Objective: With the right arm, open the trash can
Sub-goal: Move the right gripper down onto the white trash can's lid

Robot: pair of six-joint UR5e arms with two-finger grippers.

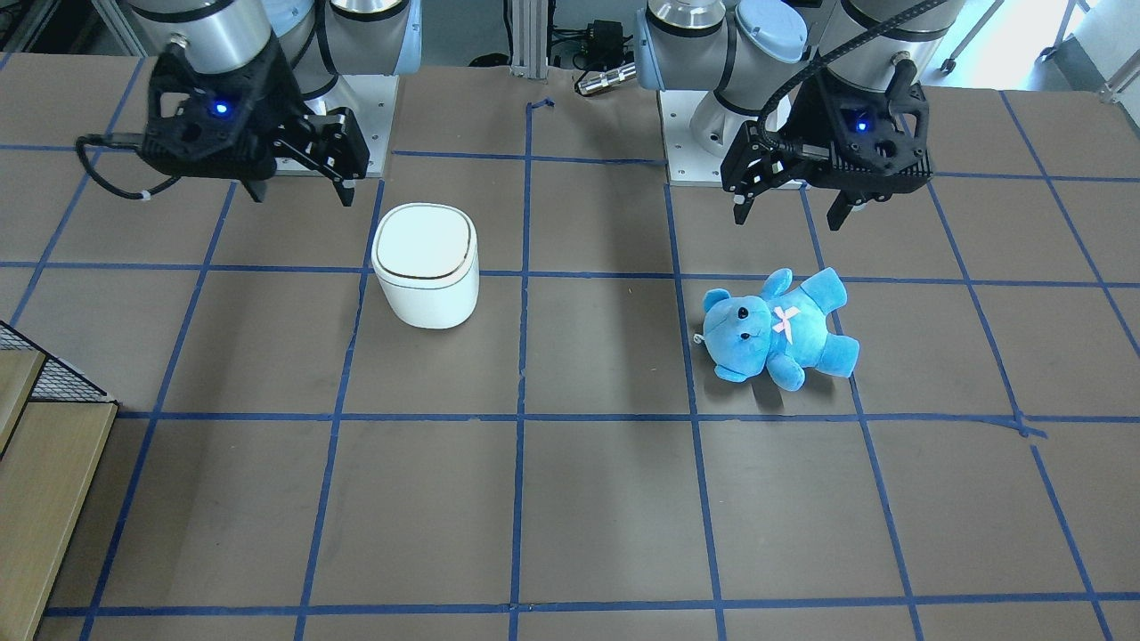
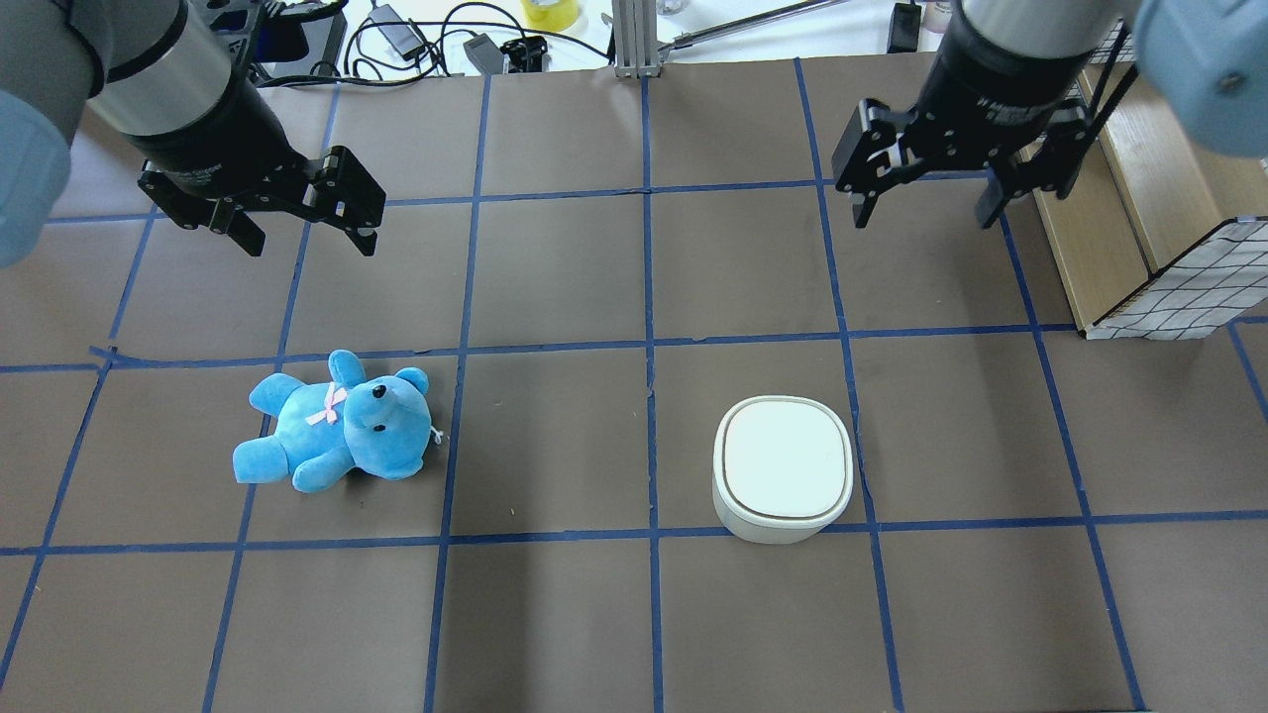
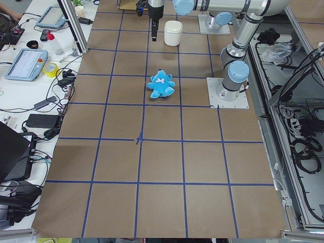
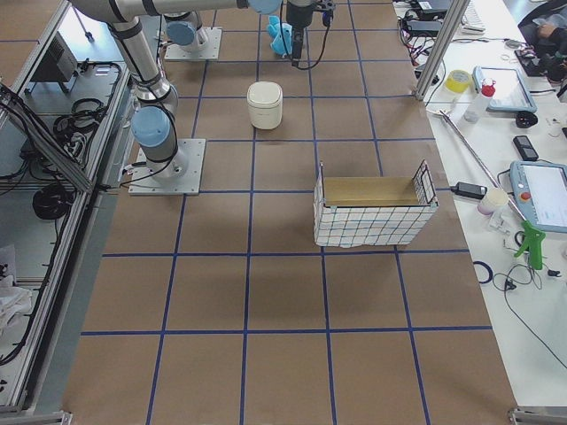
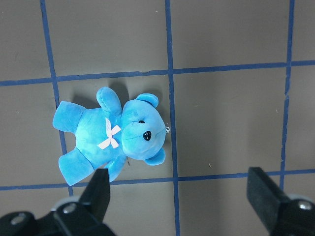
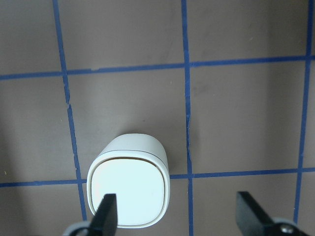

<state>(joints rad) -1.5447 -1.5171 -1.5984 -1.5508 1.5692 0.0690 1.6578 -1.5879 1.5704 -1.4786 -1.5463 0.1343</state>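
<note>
The white trash can stands upright on the brown table with its flat lid shut; it also shows in the front view and the right wrist view. My right gripper is open and empty. It hangs above the table, farther out than the can and a little to its right, well apart from it. In the front view the right gripper is up and left of the can. In the right wrist view one fingertip overlaps the lid's edge. My left gripper is open and empty.
A blue teddy bear lies on its back on the left half of the table, below the left gripper. A wire-mesh basket with a wooden box stands at the far right edge. Blue tape lines cross the table.
</note>
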